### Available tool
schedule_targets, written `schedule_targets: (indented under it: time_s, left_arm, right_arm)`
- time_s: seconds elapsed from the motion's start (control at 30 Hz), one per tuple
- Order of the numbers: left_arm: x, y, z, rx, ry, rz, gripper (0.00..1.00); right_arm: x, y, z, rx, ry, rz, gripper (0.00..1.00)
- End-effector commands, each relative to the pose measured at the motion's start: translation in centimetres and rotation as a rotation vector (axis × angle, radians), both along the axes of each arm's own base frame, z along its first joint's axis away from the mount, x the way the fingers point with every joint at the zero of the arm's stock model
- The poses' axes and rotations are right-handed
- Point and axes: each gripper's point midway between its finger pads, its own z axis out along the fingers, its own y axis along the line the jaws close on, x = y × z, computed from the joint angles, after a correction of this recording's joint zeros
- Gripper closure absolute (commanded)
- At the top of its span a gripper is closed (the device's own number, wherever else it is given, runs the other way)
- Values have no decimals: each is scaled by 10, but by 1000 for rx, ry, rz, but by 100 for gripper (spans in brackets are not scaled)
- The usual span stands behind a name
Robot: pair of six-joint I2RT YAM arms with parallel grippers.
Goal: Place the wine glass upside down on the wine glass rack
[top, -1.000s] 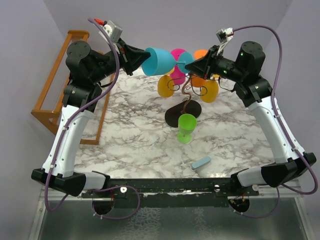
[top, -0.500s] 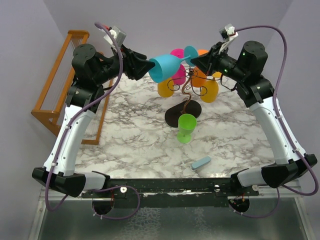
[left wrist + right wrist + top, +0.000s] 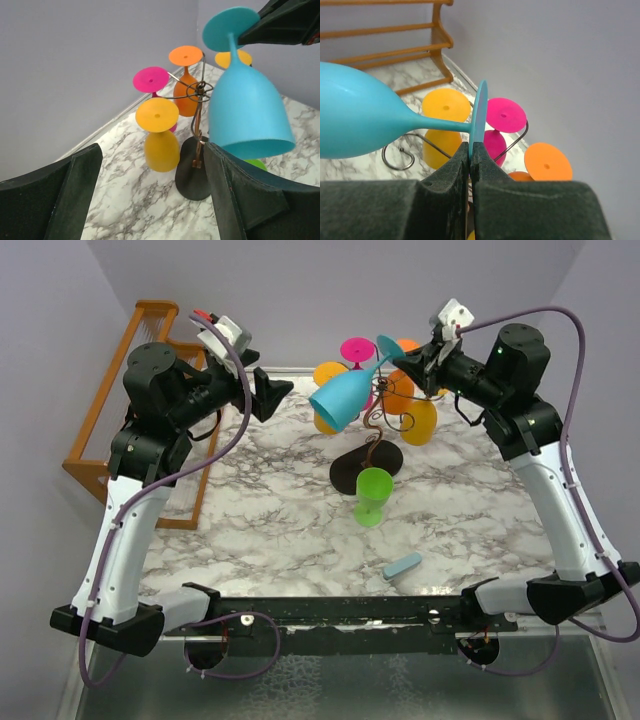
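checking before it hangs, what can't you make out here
- Top view: blue wine glass covers part of the wine glass rack; free hook unclear.
- Right wrist: jaws of the right gripper hide the rack's stem and base.
- Left wrist: green glass mostly behind the blue bowl.
- Top view: small blue object too small to identify.

On the marbled white table (image 3: pixel 260 490): wire rack (image 3: pixel 352 472) standing far centre, green glass (image 3: pixel 373 495) just beside its black base, blue block (image 3: pixel 402 566) nearer, wooden rack (image 3: pixel 100 420) along the left edge.
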Motion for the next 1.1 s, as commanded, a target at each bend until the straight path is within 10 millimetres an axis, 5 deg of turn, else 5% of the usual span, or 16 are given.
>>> schedule_targets:
  time_s: [0.0, 0.63, 1.07]
  left_arm:
    - [3, 17, -2, 83, -44, 78, 14]
    - [20, 11, -22, 69, 8, 66, 14]
    - [21, 10, -25, 67, 13, 56, 14]
  right_arm:
    - [-46, 7, 8, -189, -170, 209, 99]
    - [-49, 8, -63, -477, -224, 145, 99]
    - [-35, 15, -65, -549, -299, 24, 99]
